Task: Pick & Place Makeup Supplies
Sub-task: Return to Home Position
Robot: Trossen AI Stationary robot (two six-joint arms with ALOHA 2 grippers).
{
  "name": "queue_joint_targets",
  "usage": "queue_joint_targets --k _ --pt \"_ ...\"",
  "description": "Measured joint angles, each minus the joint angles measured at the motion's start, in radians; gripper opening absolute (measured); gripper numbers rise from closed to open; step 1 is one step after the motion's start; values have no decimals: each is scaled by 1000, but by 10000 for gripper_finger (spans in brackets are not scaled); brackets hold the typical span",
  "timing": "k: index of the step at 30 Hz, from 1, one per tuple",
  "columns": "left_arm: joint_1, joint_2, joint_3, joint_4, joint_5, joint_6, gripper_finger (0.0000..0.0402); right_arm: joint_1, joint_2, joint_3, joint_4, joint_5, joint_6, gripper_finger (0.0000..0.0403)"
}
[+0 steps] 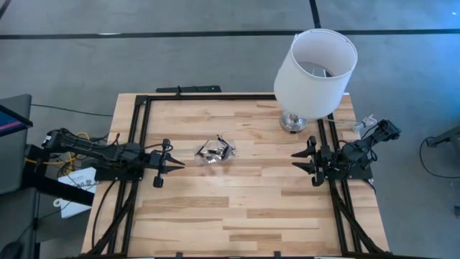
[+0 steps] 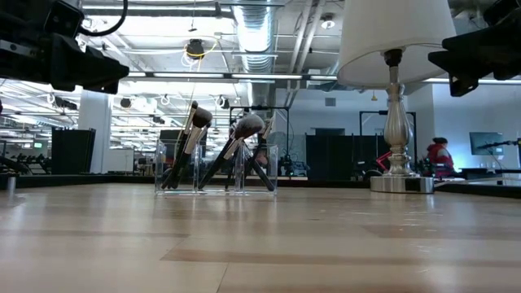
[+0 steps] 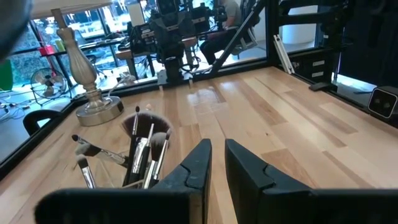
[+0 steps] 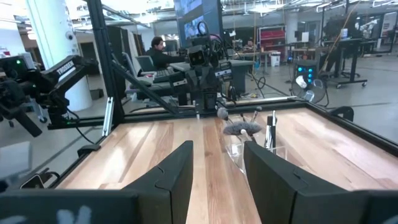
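"TROSSEN" lettering marks the left arm (image 4: 62,71) facing the brushes (image 4: 245,127).

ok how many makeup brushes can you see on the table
6 brushes at least, all leaning crossed in the clear holder near the middle of the table; overlaps may hide more.

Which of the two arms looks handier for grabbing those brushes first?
Probably the left. Its tool sits close beside the clear holder of makeup brushes, open and pointing just past it. The right tool, also open, waits farther off across the table near the lamp.
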Motion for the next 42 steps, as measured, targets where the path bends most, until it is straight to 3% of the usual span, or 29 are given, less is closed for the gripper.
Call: queue_joint_targets --k 42 --pt "0 0 0 15 0 0 44 0 0 0 -1 0 0 134"
